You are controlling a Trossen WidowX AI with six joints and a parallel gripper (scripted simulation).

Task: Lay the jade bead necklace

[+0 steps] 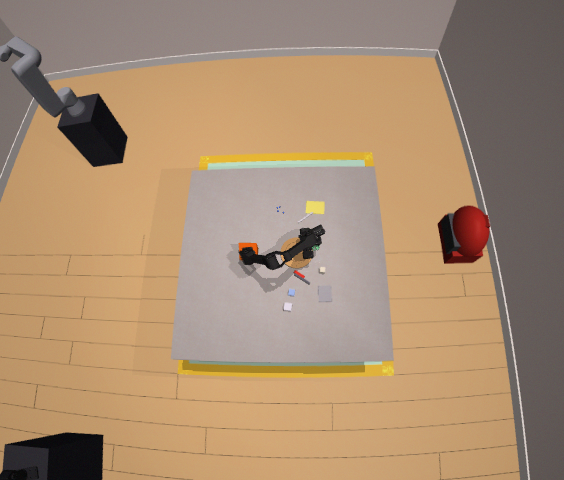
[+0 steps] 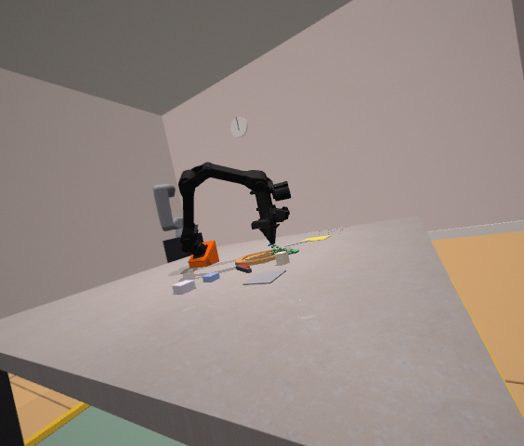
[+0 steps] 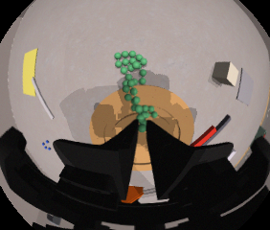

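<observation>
The tool (image 1: 309, 253) (image 2: 272, 242) (image 3: 142, 123) points down over the bead board (image 1: 292, 264) (image 2: 246, 259) (image 3: 170, 103), its tips nearly together and clamped on a bead or so of the jade bead necklace (image 1: 316, 248) (image 2: 293, 251) (image 3: 134, 61). From that pinch the strand trails ahead of the tool, across the board's rim and onto the surface (image 1: 230, 320) (image 2: 348, 335) (image 3: 188, 43), where its far end bunches. Gripping one end probably lets the arm draw the rest in behind it, since a limp string cannot be pushed into a curve; the slack beyond the rim may need a lift to follow.

The beads look round, smooth and green, strung loosely enough to fold into clumps. The board is a flat, wood-coloured disc, its groove a thin dark ring beneath the tips. The surface is matt grey, faintly mottled like stone.
</observation>
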